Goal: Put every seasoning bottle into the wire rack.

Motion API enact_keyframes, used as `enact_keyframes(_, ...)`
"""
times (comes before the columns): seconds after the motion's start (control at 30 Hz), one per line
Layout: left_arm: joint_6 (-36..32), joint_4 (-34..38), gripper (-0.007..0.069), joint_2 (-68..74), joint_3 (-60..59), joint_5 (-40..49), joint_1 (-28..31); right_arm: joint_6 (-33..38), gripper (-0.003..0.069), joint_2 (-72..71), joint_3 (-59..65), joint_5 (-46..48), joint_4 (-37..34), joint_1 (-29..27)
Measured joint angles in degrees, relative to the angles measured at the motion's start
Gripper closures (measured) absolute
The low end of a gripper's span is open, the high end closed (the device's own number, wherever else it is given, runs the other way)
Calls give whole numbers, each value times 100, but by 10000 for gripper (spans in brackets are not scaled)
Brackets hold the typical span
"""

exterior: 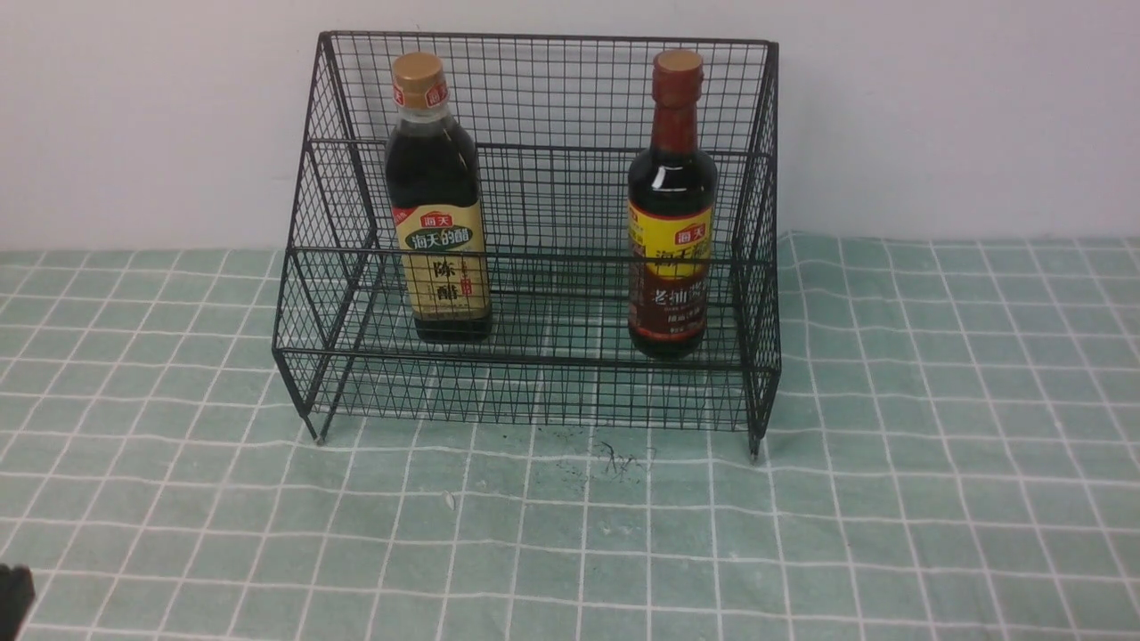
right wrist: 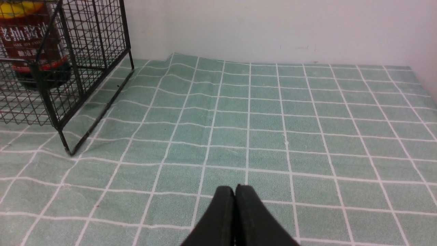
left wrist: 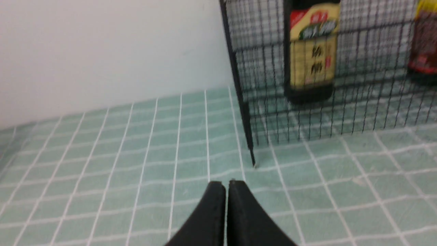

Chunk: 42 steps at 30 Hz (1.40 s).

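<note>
The black wire rack (exterior: 534,392) stands at the back middle against the wall. The squarish gold-capped bottle (exterior: 436,205) stands upright on its lower tier at the left; it also shows in the left wrist view (left wrist: 311,51). The round bottle with the reddish-brown neck (exterior: 671,214) stands upright on the lower tier at the right; its base shows in the right wrist view (right wrist: 32,44). My left gripper (left wrist: 226,183) is shut and empty above the cloth, short of the rack's front left foot (left wrist: 253,163). My right gripper (right wrist: 235,188) is shut and empty, to the right of the rack (right wrist: 68,102).
A green checked cloth (exterior: 935,499) covers the table up to a white wall (exterior: 962,107). The cloth has a wrinkle near the rack's right side. A dark bit of the left arm (exterior: 13,596) shows at the front view's lower left corner.
</note>
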<state>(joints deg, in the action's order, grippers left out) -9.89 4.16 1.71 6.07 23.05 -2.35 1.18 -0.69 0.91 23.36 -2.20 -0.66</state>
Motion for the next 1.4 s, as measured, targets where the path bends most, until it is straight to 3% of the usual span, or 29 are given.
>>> enact_keyframes(0.13,14,-36,631,-223,-721,-14,58,0,669,0,0,-11,0,0)
enact_keyframes(1.4,53,-36,631,-235,-742,-90,57,0,669,0,2,-11,0,0)
